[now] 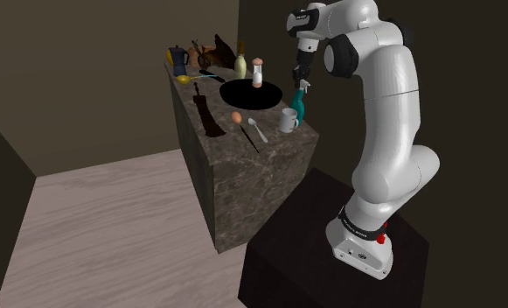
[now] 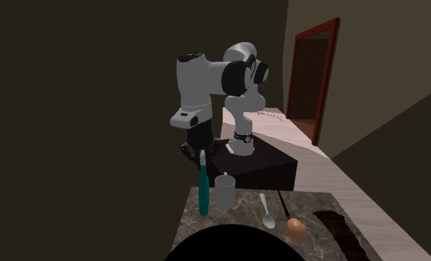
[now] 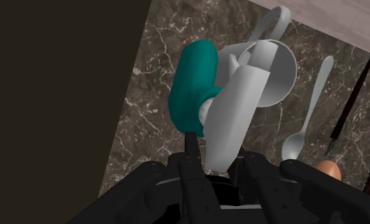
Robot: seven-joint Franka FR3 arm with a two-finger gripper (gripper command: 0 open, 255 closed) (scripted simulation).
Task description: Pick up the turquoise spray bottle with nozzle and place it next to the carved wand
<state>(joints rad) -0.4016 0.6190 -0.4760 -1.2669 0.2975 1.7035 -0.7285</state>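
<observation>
Shoulder view: I've got the gripper point(image 1: 301, 77) right on top of the turquoise spray bottle point(image 1: 297, 107), which stands upright at the marble counter's point(image 1: 243, 184) near corner, just beside a white mug point(image 1: 288, 121).

2nd ext view: bottle's close to the countertop edge. Spoon point(image 2: 266, 210), then the thin dark wand point(image 2: 283, 202), lie past the mug, so wand and bottle are apart. Egg point(image 2: 297, 228) sits near the wand's tip.

Wrist view: fingers point(image 3: 191, 145) hug the white nozzle head, pinching it afaict.
</observation>
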